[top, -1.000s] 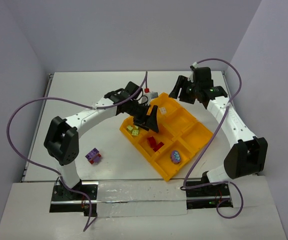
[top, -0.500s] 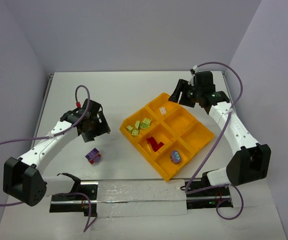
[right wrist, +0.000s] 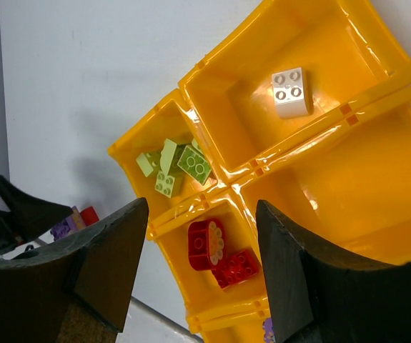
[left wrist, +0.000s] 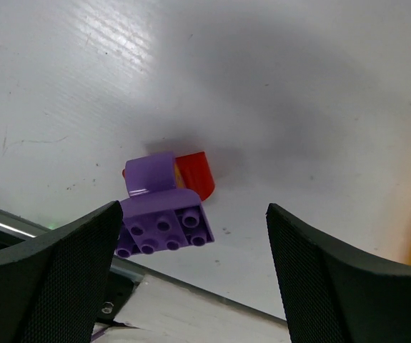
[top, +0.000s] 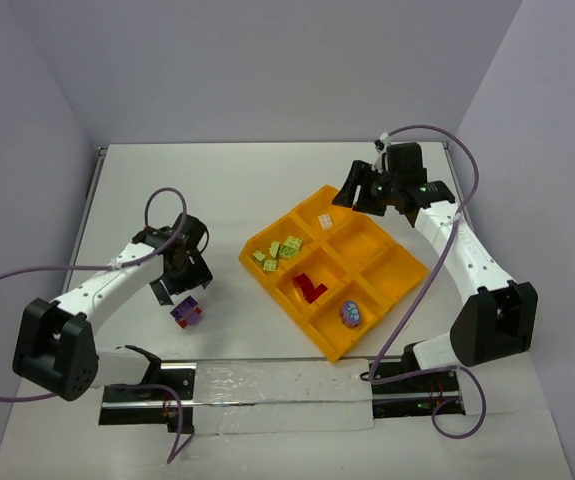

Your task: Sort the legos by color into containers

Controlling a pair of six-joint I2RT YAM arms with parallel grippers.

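1. Left claw (top: 181,287) open and empty; the purple-and-red lego clump (left wrist: 164,223) lies on the worktop (top: 167,190) between its fingers.
2. A second ago this claw hung over the orange tray (top: 329,345); it has since swung off and widened.
3. Right claw (right wrist: 201,207) open, empty; beneath it yellow-green bricks (right wrist: 176,168), red bricks (right wrist: 219,257) and a white brick (right wrist: 291,91) sit in separate compartments.

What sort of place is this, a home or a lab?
Probably a robotics lab cell: left arm and right arm bolted to a white table, plain walls enclosing it, an orange-yellow sorting tray.
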